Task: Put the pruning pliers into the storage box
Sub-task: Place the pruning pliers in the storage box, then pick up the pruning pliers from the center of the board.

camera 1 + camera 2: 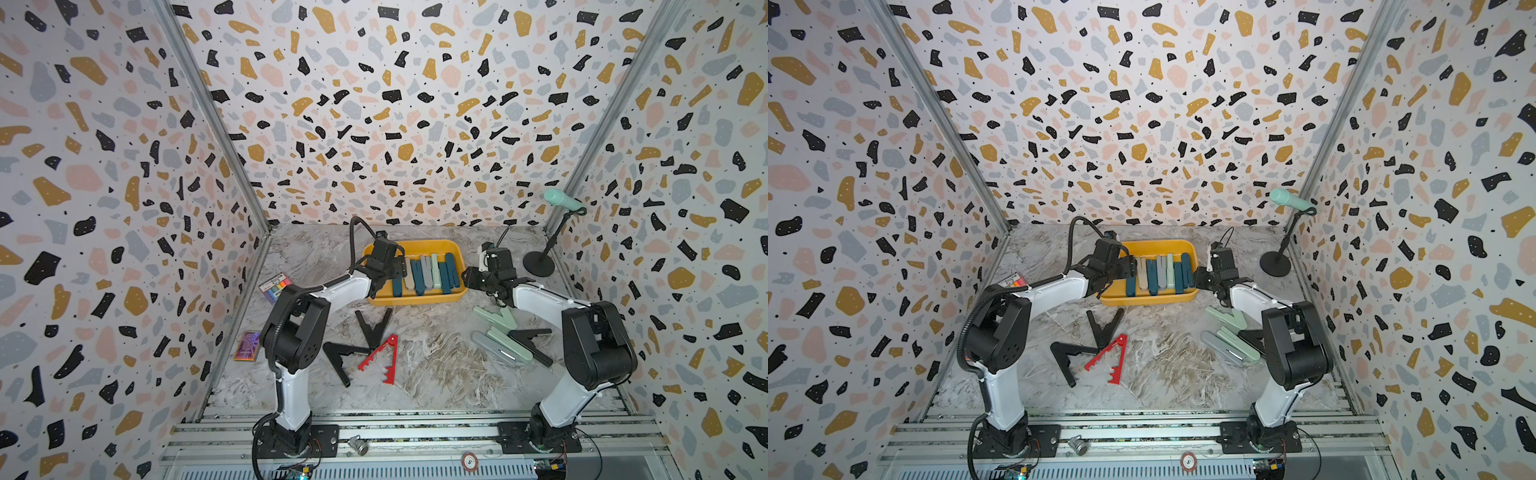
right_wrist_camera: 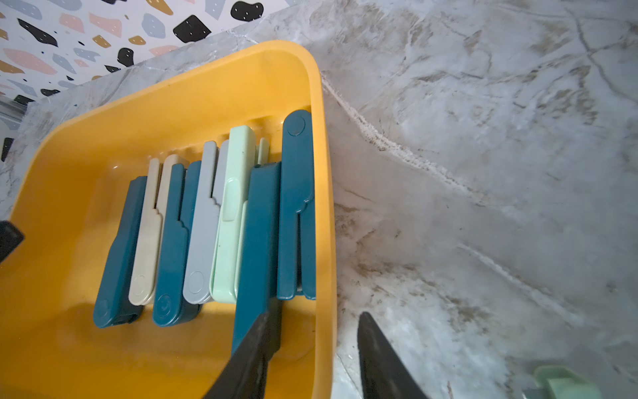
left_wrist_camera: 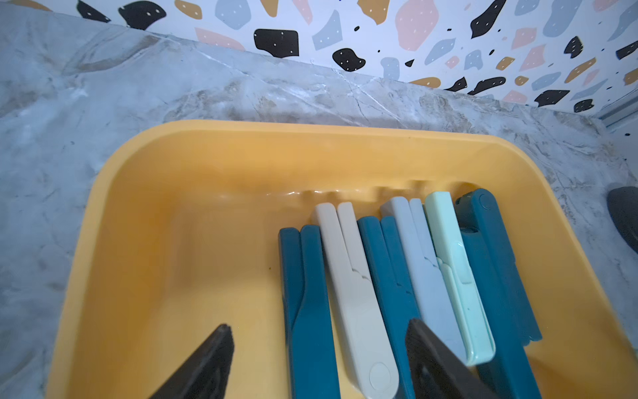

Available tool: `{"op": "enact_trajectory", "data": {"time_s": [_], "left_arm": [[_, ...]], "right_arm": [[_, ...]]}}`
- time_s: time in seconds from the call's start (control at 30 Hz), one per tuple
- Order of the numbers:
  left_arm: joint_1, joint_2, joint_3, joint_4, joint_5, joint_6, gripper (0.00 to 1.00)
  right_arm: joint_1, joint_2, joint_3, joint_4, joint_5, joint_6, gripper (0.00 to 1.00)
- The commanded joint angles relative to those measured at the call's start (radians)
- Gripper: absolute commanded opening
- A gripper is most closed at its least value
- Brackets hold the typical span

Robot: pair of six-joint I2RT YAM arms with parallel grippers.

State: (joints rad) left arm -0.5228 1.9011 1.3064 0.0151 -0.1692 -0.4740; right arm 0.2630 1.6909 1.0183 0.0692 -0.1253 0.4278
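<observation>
Though empty, left fingers over storage box

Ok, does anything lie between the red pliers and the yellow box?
Yes: a black pair of pliers lies open on the table, straight between the red pliers and the storage box's near wall, its hinge close by the red tip. Whether they touch I cannot tell. Nothing else visible lies there.
</observation>
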Motion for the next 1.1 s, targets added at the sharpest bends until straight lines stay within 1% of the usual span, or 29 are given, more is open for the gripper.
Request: {"op": "enact_trajectory", "data": {"time_s": [0.0,0.1,0.13,0.27,0.37,0.43,0.5,0.57,0.67,0.77,0.87,0.97,1.07], "left_arm": [[-0.021,-0.095,-0.059,0.050,-0.107,0.033,0.86],[-0.032,-0.180,-0.131,0.050,-0.172,0.030,0.98],[-0.035,-0.206,-0.158,0.052,-0.186,0.026,1.00],[-0.036,-0.343,-0.297,0.045,-0.238,0.003,1.00],[-0.036,-0.442,-0.404,0.024,-0.275,0.035,1.00],[-0.036,-0.485,-0.447,-0.019,-0.288,0.062,0.99],[-0.036,-0.517,-0.472,-0.094,-0.291,0.060,0.99],[-0.036,-0.540,-0.487,-0.163,-0.288,0.013,0.99],[-0.060,-0.580,-0.561,-0.142,-0.226,-0.081,1.00],[-0.113,-0.581,-0.608,-0.113,-0.225,-0.135,0.99],[-0.149,-0.541,-0.616,-0.104,-0.177,-0.158,1.00],[-0.193,-0.504,-0.606,-0.117,-0.164,-0.177,0.99],[-0.206,-0.469,-0.602,-0.123,-0.146,-0.188,0.99]], "right_arm": [[-0.008,-0.059,-0.013,-0.017,0.019,-0.012,0.44],[-0.012,-0.072,-0.022,-0.013,0.020,-0.013,0.44],[-0.013,-0.073,-0.023,-0.012,0.020,-0.013,0.44],[-0.013,-0.081,-0.028,-0.013,0.020,-0.020,0.44],[-0.014,-0.083,-0.035,-0.012,0.025,-0.032,0.44],[-0.015,-0.085,-0.039,-0.012,0.026,-0.034,0.44],[-0.016,-0.088,-0.043,-0.012,0.026,-0.036,0.45],[-0.016,-0.093,-0.046,-0.011,0.026,-0.036,0.47],[-0.016,-0.099,-0.049,-0.007,0.025,-0.034,0.51],[-0.016,-0.101,-0.046,-0.004,0.029,-0.035,0.57],[-0.018,-0.098,-0.041,-0.008,0.030,-0.040,0.61],[-0.019,-0.100,-0.043,-0.014,0.033,-0.043,0.63],[-0.021,-0.104,-0.055,-0.006,0.034,-0.037,0.63]]}}
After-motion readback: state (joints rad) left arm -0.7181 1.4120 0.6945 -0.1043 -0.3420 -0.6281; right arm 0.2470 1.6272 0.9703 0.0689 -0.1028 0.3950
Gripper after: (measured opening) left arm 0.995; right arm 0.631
